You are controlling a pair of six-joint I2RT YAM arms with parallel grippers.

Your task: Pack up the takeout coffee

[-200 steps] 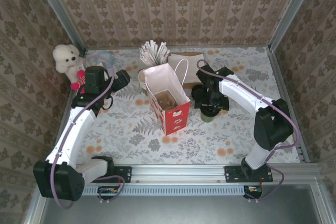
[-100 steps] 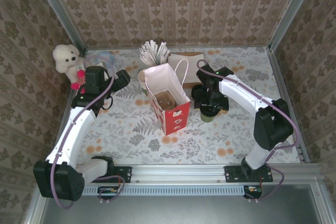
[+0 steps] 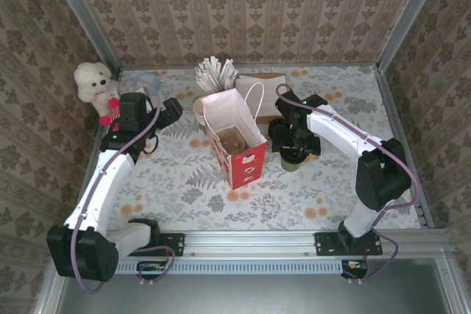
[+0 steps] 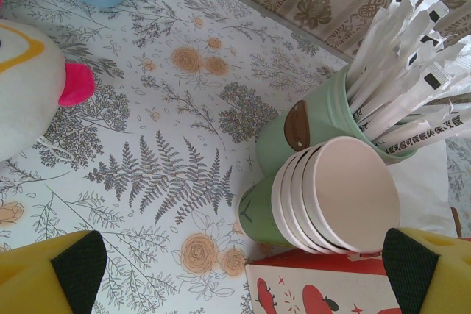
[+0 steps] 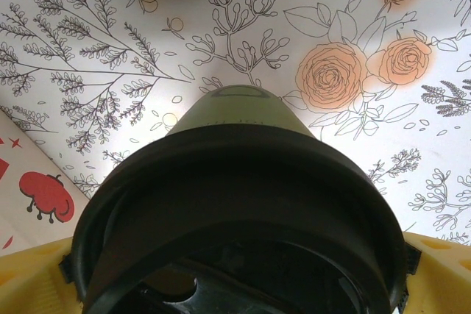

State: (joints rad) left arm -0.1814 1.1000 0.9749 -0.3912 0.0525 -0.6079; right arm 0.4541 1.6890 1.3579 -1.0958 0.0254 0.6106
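right wrist, end effector [image 5: 237,273] open around takeout coffee [image 5: 234,119]

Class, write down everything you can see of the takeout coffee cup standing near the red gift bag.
The takeout coffee is a small green paper cup, tapering to its base, topped by a black plastic-looking lid with a raised rim. It stands upright on the floral tablecloth, right of the red bag and apart from it. The right gripper sits over it, its yellow fingers flanking the lid, not yet pressing its sides.
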